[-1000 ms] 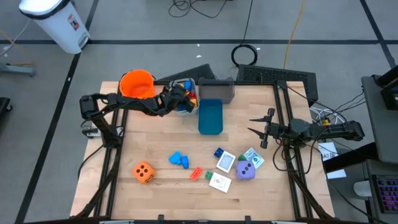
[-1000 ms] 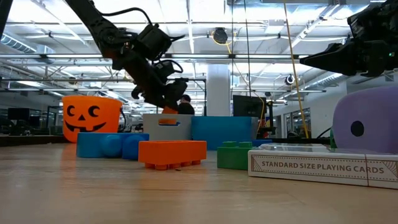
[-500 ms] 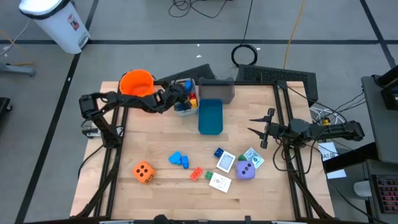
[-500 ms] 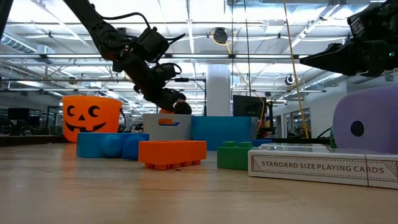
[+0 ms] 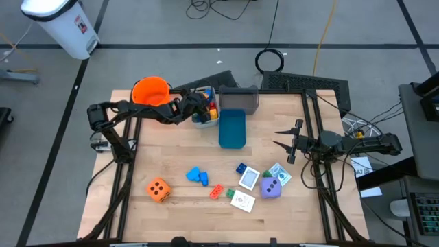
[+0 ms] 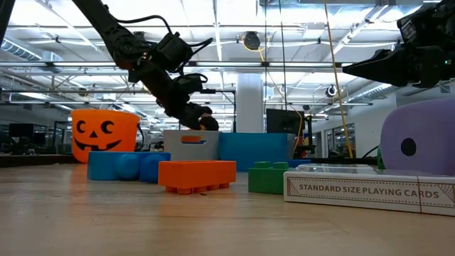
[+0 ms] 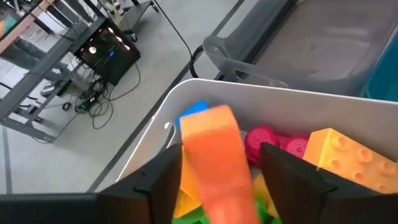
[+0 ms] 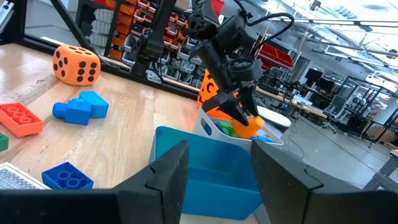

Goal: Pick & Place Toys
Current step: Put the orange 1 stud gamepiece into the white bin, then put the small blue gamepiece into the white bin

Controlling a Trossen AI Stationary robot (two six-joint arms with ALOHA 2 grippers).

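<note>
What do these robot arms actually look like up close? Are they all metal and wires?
Both arms are dark, nearly black, built of slim jointed segments with black cables looped along them. The left claw and the right claw each end in two flat, tapering dark fingers. No markings or bright colours show on them.

Pale planked wood table (image 5: 171, 154), matt; smooth plastic blocks (image 5: 197, 176) and bins (image 5: 232, 129); matt purple die (image 5: 271, 188); matt orange die (image 5: 158, 190).

Around my wooden table (image 5: 178, 158) lies grey floor (image 5: 171, 27) with cables (image 5: 271, 60), a white bin (image 5: 63, 24), bright ceiling lights (image 6: 234, 14).
</note>
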